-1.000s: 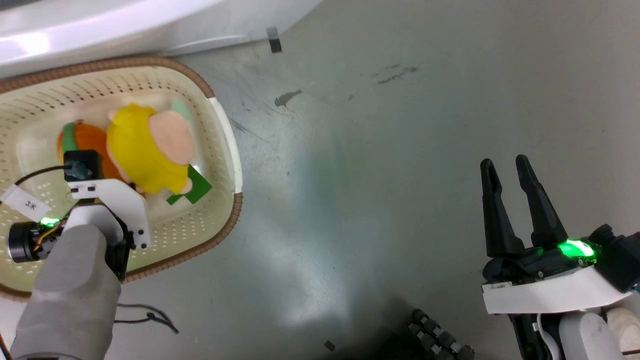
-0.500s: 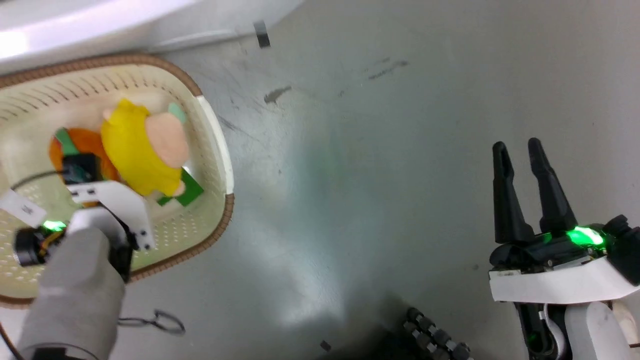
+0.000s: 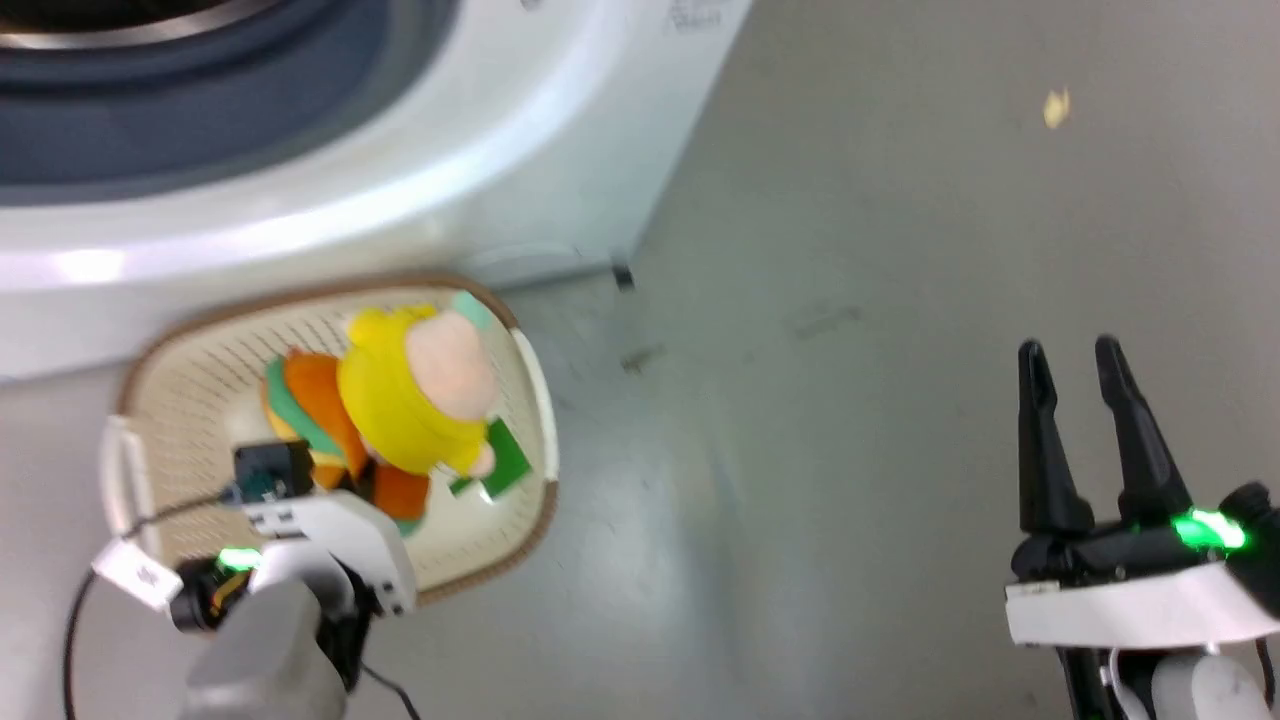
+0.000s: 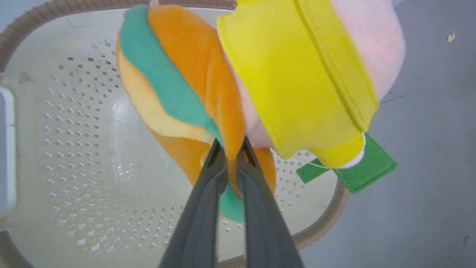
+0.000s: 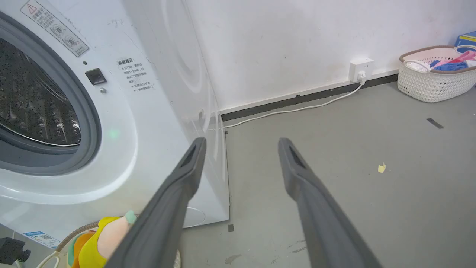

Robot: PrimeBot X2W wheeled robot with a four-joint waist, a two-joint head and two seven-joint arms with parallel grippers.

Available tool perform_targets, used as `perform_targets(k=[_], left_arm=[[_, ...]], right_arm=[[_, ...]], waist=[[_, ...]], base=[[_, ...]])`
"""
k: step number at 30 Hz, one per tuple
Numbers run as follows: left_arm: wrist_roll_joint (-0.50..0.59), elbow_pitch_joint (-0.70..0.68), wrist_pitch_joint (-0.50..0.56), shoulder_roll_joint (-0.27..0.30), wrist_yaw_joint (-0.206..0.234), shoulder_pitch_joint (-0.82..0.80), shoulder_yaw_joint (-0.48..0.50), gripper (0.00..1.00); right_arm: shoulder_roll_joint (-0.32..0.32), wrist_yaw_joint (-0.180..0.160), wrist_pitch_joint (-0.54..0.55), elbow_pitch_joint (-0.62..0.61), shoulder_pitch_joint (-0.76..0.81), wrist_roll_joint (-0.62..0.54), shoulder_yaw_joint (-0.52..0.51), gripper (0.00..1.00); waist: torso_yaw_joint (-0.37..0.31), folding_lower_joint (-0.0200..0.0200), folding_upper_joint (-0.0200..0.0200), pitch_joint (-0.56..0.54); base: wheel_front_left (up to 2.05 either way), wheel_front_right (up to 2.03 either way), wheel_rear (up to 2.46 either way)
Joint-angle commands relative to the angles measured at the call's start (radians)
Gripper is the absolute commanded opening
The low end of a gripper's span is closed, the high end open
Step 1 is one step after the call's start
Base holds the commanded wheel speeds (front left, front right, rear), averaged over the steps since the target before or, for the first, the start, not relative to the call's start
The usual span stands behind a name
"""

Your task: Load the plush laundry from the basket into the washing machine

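Bright even light | my head view motion-smeared | glare streak on washing machine [image 3: 480, 130] | my wrist views sharp

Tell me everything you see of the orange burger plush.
The soft orange burger-shaped plush toy has a teal-green felt stripe and a pale yellow layer. It stands edge-on over the cream perforated plastic basket, its orange edge pinched between the dark fingers of the left gripper. The yellow-and-pink plush toy leans against its side.

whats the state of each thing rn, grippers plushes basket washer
left gripper, shut on the orange plush
right gripper, open, empty
orange plush, pinched, over the basket
yellow plush, leaning on the orange plush, ungripped
basket, upright on the floor by the washing machine
washing machine, door opening uncovered, drum showing
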Motion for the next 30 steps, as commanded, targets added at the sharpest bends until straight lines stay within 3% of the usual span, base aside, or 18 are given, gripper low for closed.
perform_targets(k=[1, 6, 14, 20, 24, 30], left_arm=[[-0.003, -0.024, -0.015, -0.009, -0.012, 0.040, -0.003, 0.00], [-0.007, -0.207, -0.021, -0.017, -0.026, 0.140, 0.026, 0.00], [0.070, -0.692, -0.022, -0.070, 0.020, 0.375, 0.142, 0.00], [0.129, -0.956, -0.022, -0.108, 0.033, 0.481, 0.205, 0.00], [0.156, -1.072, -0.022, -0.121, 0.034, 0.485, 0.227, 0.00], [0.175, -1.094, -0.022, -0.109, 0.031, 0.395, 0.235, 0.00]], right_arm=[[-0.001, 0.001, -0.005, 0.003, 0.025, -0.015, -0.006, 1.00], [-0.001, 0.001, -0.005, 0.004, 0.075, -0.044, -0.018, 1.00], [-0.001, 0.001, -0.005, 0.003, 0.124, -0.063, -0.026, 1.00], [-0.001, 0.001, -0.005, 0.003, 0.134, -0.069, -0.014, 1.00], [-0.001, 0.001, -0.005, -0.004, 0.131, -0.066, -0.009, 1.00], [-0.001, 0.001, -0.005, -0.013, 0.108, -0.054, -0.002, 1.00]], waist=[[0.081, 0.0001, -0.0001, -0.140], [0.123, 0.0001, -0.0001, -0.226], [0.159, 0.0001, -0.0001, -0.294], [0.159, 0.0001, -0.0001, -0.309], [0.151, 0.0001, -0.0001, -0.287], [0.125, 0.0001, -0.0001, -0.217]], base=[[0.00, 0.00, 0.00], [0.00, 0.00, 0.00], [0.00, 0.00, 0.00], [0.00, 0.00, 0.00], [0.00, 0.00, 0.00], [0.00, 0.00, 0.00]])
